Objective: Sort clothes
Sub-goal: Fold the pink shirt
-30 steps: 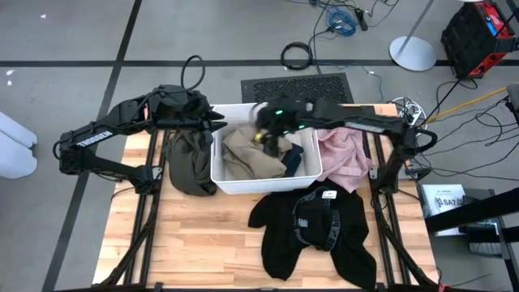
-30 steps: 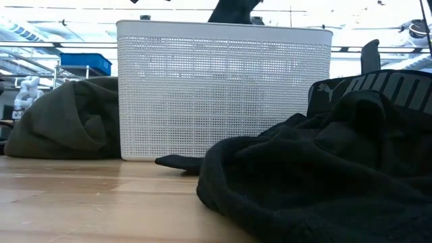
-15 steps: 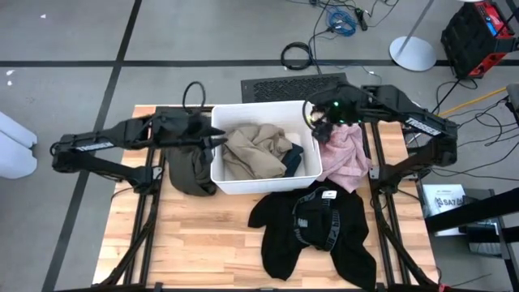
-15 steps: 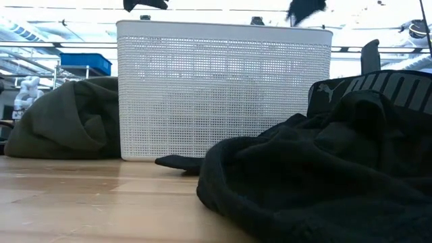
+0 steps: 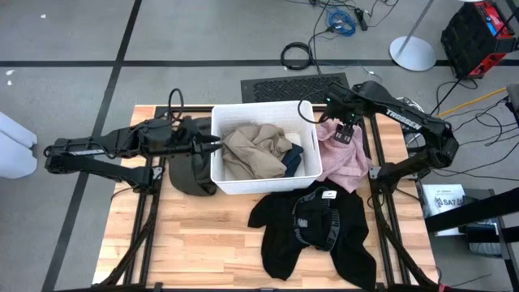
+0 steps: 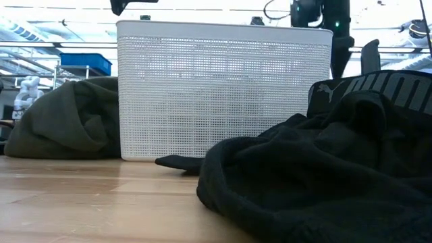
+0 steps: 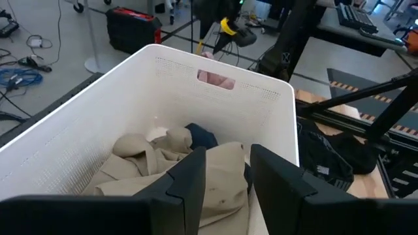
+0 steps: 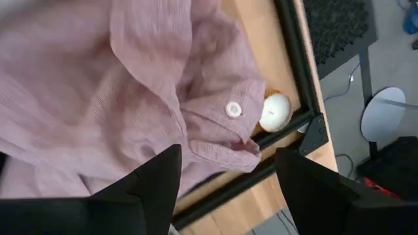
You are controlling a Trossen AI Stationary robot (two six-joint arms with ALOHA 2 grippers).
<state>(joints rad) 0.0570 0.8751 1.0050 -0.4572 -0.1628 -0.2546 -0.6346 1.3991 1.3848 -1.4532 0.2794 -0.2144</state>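
Grey floor with cables and a black mat surrounds the wooden counter [image 5: 203, 243], on which a white mesh bin [image 5: 263, 185] stands near the far edge. Inside the bin a beige-khaki garment [image 5: 253, 152] is seen, with a dark teal-blue garment [image 5: 293, 156] tucked against it on the right. An olive-green garment [image 5: 188, 166] is heaped on the counter just beside the bin's left wall, a pink shirt [image 5: 345, 161] with a white button [image 8: 233, 109] is spread just beside its right wall, and a black garment [image 5: 316, 227] is sprawled in front of the bin.

The right gripper [image 5: 346, 130] is held above the pink shirt, jaws apart and empty, with nothing seen between them in the right wrist view. The left gripper [image 5: 212, 143] is held at the bin's left rim, above the olive-green heap, pointing into the bin; its jaws are also apart with nothing held.

The step in hand is judged to be a reach for the next piece, with 2 garments left in the bin and 3 laid out around it. For the next move, a descent onto a raised fold would be called for, then a closing of the jaws on a bunch of cloth before any lift. Care is needed that the beige-khaki garment is not dragged up with the teal-blue one, since they touch.
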